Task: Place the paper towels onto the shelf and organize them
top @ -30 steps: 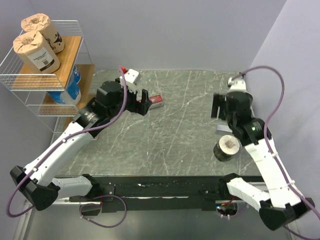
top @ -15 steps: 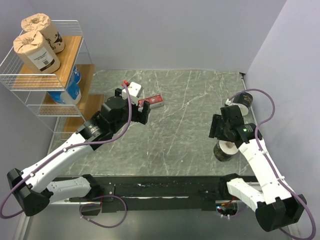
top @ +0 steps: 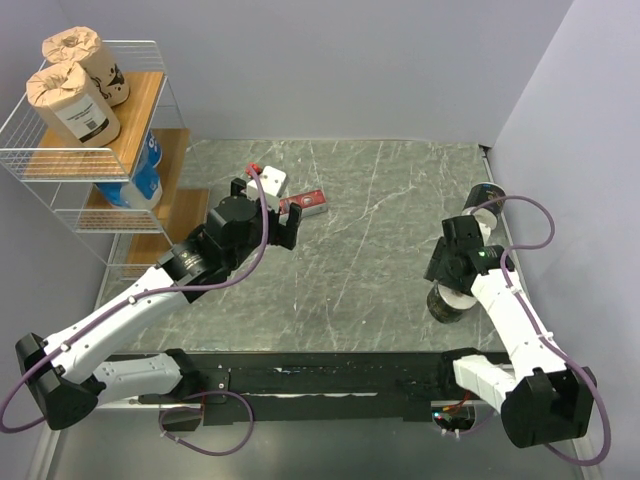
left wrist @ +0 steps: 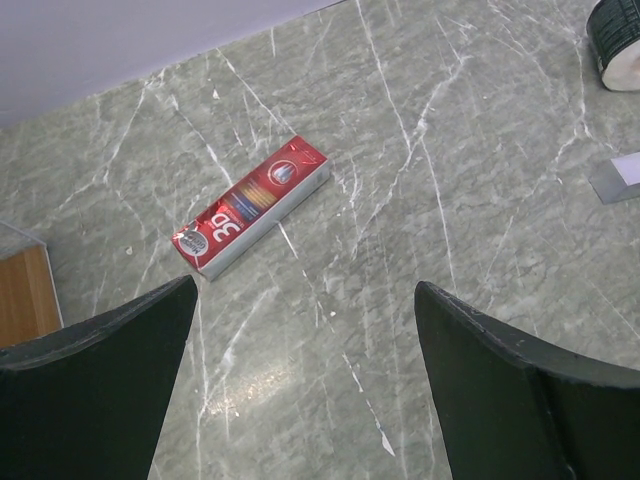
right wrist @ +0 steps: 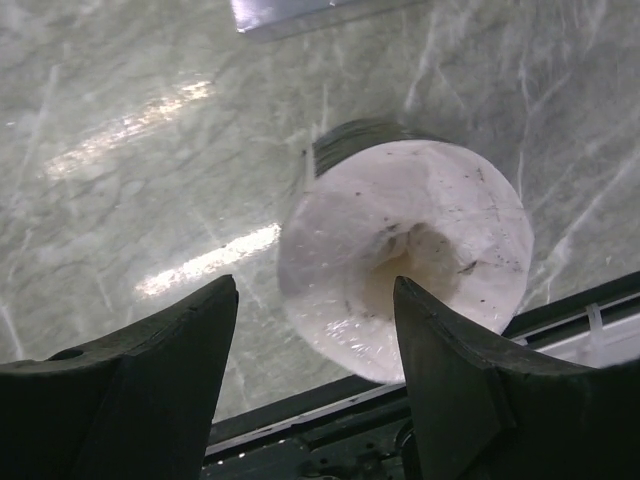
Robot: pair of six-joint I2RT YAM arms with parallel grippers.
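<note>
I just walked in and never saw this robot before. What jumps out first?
The right arm's fingers hover open just above a dark paper towel roll standing near the right edge of the table. Far left, a white wire shelf carries two brown rolls on top. A bright red box lies on the marble in front of the left arm.

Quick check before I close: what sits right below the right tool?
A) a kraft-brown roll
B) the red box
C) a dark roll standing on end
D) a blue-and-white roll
C: in the right wrist view the dark roll stands with its white end and hollow core facing up, just beyond the spread fingers of the right tool.
</note>
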